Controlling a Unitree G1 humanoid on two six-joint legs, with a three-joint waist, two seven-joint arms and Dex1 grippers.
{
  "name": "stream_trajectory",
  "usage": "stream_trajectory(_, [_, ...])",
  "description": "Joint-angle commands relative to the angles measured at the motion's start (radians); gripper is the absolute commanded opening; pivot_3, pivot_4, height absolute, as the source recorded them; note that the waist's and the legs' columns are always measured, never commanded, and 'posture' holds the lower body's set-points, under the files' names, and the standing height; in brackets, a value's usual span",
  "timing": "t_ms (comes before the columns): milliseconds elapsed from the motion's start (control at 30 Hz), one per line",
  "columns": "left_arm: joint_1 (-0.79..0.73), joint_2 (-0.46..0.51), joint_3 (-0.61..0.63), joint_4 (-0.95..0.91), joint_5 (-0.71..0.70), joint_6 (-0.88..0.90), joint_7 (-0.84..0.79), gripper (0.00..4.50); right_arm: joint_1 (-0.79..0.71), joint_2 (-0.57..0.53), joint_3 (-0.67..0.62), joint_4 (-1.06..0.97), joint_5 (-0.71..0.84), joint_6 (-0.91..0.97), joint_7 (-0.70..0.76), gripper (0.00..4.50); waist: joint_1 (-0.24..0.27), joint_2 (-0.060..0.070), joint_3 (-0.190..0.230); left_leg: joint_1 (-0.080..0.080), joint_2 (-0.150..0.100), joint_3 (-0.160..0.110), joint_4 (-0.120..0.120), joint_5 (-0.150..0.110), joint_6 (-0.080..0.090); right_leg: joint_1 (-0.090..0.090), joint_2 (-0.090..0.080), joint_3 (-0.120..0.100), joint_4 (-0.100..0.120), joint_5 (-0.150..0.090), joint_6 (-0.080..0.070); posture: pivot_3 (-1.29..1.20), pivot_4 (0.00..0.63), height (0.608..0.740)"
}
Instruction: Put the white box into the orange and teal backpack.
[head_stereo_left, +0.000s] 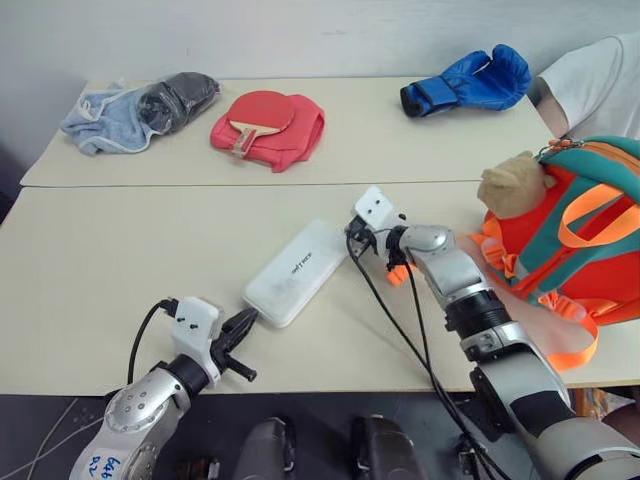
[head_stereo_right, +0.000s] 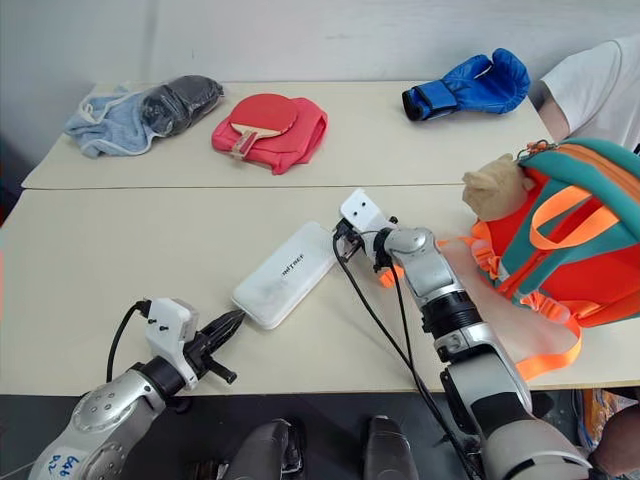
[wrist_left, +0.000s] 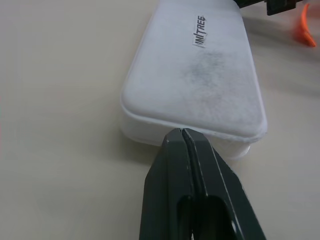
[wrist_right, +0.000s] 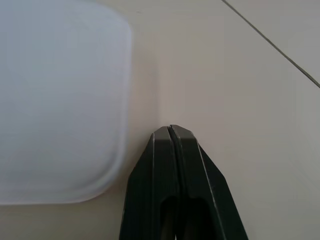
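My left gripper is clenched, fingers pressed together with nothing between them, its tip right at the near short end of the white box. My right gripper is clenched and empty too, its tip resting on the bare table just beside the box's far corner.

The box lies flat on the table, long axis running from about seven o'clock near my left gripper to one o'clock near my right. The orange and teal backpack sits at three o'clock of the box, well apart, with a tan plush charm on its top.

I judge this as the approach to a two-ended pinch: both tips bracket the box's short ends, nothing lifted yet. Next I likely need to press inward from both ends, or open a gripper and take an edge, then lift and carry toward three o'clock.

The left wrist view shows dark lettering on the box's lid and my tip meeting its lower rim; the head views cannot settle that contact. The right wrist view shows my right tip beside the corner rather than squarely on it. The head views alone give the backpack's place.
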Motion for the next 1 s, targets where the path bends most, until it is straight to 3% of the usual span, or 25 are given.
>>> stream_trajectory(33, [-0.012, 0.019, 0.026, 0.008, 0.005, -0.008, -0.009, 0.01, 0.045, -0.034, 0.009, -0.089, 0.031, -0.053, 0.116, 0.0, 0.001, 0.0, 0.0, 0.0, 0.0, 0.0, 0.0, 0.0, 0.0, 0.0, 0.0, 0.0, 0.0, 0.0, 0.0, 0.0, 0.15, 0.74])
stream_trajectory(400, [-0.085, 0.098, 0.05, 0.114, 0.004, -0.055, -0.103, 0.01, 0.222, -0.167, 0.044, -0.403, 0.083, 0.048, 0.352, 0.0, 0.003, 0.0, 0.0, 0.0, 0.0, 0.0, 0.0, 0.0, 0.0, 0.0, -0.001, 0.0, -0.001, 0.0, 0.0, 0.0, 0.15, 0.74])
stream_trajectory(800, [-0.225, 0.191, 0.002, 0.281, 0.015, -0.094, -0.271, 0.01, 0.38, -0.34, 0.032, -0.713, 0.123, 0.242, 0.444, 0.0, 0.024, -0.001, -0.001, 0.0, -0.001, 0.0, 0.0, -0.001, 0.0, 0.0, -0.002, 0.0, -0.002, 0.0, 0.0, 0.0, 0.15, 0.74])
stream_trajectory(1000, [-0.299, 0.201, -0.021, 0.379, 0.028, -0.118, -0.323, 0.01, 0.471, -0.402, -0.028, -0.775, 0.15, 0.292, 0.411, 0.0, 0.03, -0.003, -0.001, 0.0, -0.001, 0.0, 0.0, -0.001, 0.0, 0.001, -0.002, 0.0, -0.002, 0.0, 0.0, 0.0, 0.15, 0.74])
